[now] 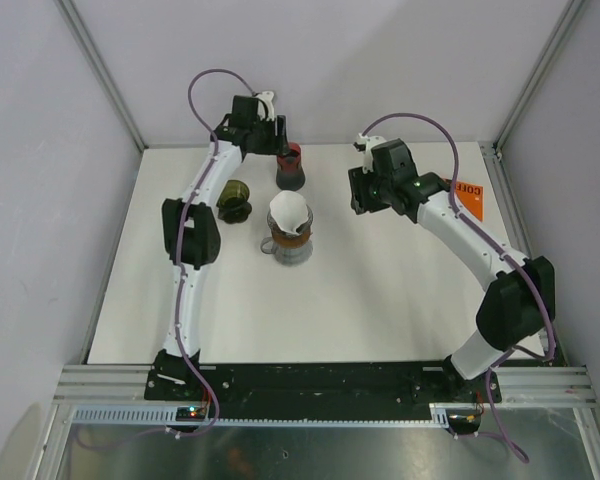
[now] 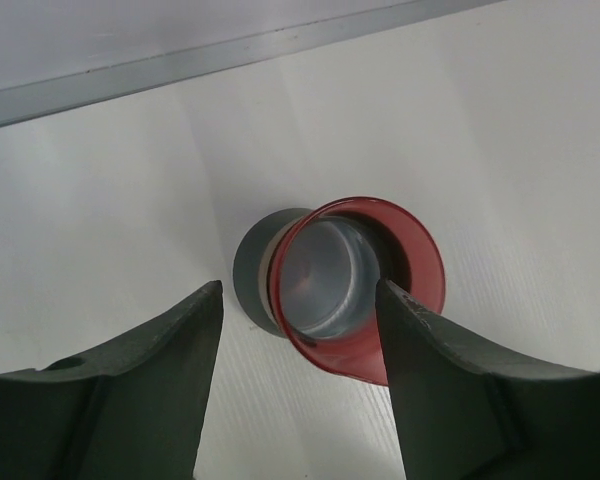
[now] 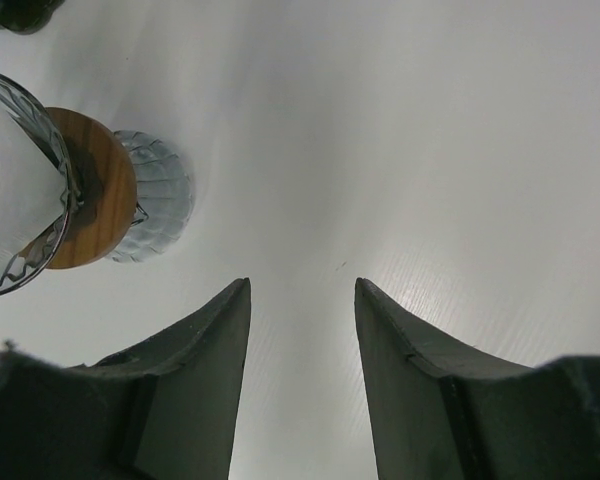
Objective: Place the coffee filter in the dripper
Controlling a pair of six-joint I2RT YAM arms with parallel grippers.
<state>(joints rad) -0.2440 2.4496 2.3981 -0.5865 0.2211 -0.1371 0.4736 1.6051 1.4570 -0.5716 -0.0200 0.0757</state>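
Top external view, from the left: a dark green cup (image 1: 234, 197) stands on the white table (image 1: 380, 300), beside the left arm's forearm. Just right of it and farther back, the left gripper (image 1: 285, 148) hangs over a red cup (image 1: 290, 168). Its wrist camera shows the jaws apart. The red rim sits between them, with a clear gap at one finger and the other finger overlapping the rim in the picture. I judge that nothing is clamped there.

Nearer to the arm bases than the red cup, and in line with it, stands the glass dripper (image 1: 292, 246) on its wooden collar. The white paper filter (image 1: 288, 212) already sits inside it. The cone is upright, point down, and its top edge rises above the glass rim. By the look of it the placing is done, or wants only a settling press.

To the right, the right gripper (image 1: 358, 198) hovers with its jaws apart and empty, only bare table between its fingers. The filter lies to its left, at the left edge of its wrist view. Both grippers are near the filter, the left from behind and the right from the side. I cannot tell which is closer. An orange card (image 1: 470, 200) lies far right.
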